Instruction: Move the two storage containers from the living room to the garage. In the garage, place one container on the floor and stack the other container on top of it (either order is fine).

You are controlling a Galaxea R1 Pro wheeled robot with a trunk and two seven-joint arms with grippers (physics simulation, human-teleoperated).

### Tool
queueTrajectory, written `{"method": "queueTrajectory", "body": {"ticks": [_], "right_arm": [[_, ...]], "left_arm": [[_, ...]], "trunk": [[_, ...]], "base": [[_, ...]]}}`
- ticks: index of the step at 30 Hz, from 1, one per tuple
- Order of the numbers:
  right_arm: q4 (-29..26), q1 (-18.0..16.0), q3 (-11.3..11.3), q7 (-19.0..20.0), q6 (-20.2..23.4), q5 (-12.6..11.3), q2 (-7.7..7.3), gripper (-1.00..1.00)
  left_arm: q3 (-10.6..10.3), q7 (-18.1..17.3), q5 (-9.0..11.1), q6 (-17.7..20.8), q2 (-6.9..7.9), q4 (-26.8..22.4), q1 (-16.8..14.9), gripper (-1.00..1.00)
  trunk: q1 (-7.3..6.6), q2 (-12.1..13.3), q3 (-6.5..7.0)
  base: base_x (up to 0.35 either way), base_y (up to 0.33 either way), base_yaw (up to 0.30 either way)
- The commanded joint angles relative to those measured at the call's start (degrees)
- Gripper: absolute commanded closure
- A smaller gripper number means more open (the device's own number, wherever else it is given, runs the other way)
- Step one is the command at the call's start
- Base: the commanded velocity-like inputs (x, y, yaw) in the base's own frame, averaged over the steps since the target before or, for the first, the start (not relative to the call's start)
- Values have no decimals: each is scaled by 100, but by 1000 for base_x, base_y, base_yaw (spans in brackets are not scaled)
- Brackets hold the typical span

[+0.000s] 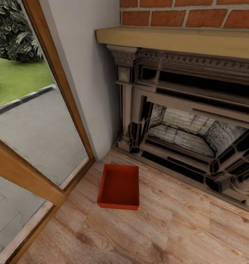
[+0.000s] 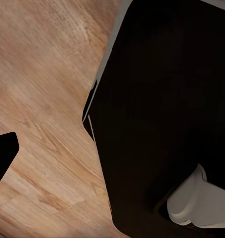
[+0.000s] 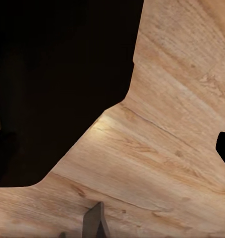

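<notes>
One storage container (image 1: 119, 186) is seen from the head view, long axis pointed toward the fireplace (image 1: 183, 121); claw states can't be told.

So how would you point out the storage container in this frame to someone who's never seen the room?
Find the dark ornate fireplace under the red brick chimney. On the light wood plank floor before its left column, near the wood-framed glass door, sits the storage container. It is the only orange-red thing: an open, lidless, empty rectangular bin.
</notes>
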Motion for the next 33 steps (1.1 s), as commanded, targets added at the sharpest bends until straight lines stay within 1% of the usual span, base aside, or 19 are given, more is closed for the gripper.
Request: {"method": "queueTrajectory", "body": {"ticks": [1, 33], "right_arm": [[17, -5, 51, -8, -30, -46, 3, -100], [17, -5, 53, -8, -34, -46, 5, -100]], "left_arm": [[29, 3, -2, -16, -1, 1, -2, -100], [29, 2, -11, -13, -1, -2, -2, -100]], "trunk": [[1, -4, -14], [1, -4, -306]], "base": [[0, 0, 0], [0, 0, 0]]}}
